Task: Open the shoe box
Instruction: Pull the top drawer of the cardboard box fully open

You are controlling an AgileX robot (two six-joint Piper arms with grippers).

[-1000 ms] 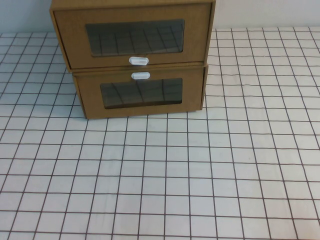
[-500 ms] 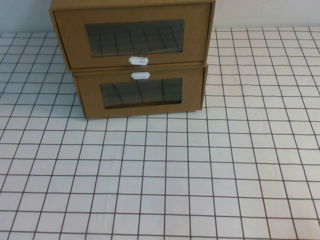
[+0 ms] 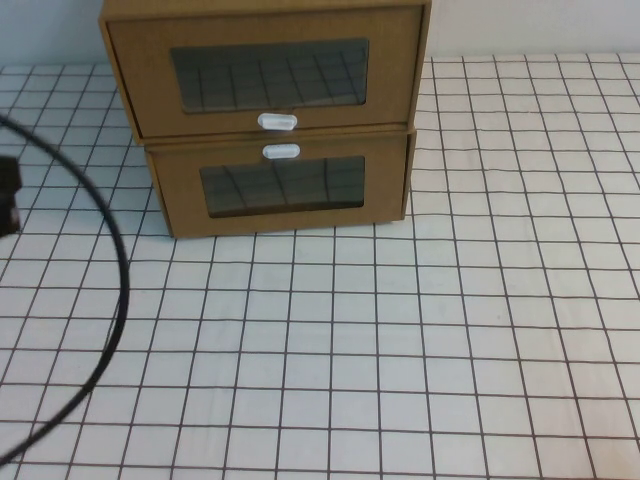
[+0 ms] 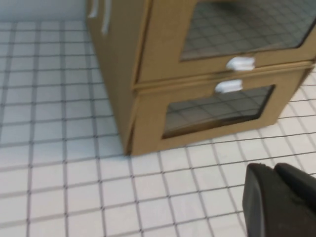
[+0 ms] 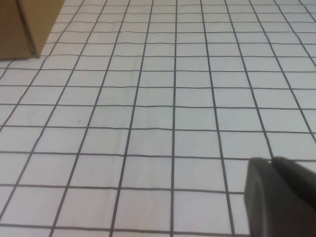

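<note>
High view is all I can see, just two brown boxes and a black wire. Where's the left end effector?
Observer: The left wrist view shows the left end effector, fingers together, in front of the lower box, not touching it.
Operator: And the other one?
Observer: The right end effector, shut too, hangs over bare checked cloth, away from the box.

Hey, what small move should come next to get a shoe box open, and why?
Probably ease the left gripper forward toward the white handle on the lower shoe box. It and the upper shoe box look shut, and that gripper sits low in front of them, to their left, touching nothing. The right gripper, shut, hangs over the checked table well away from the handles.
</note>
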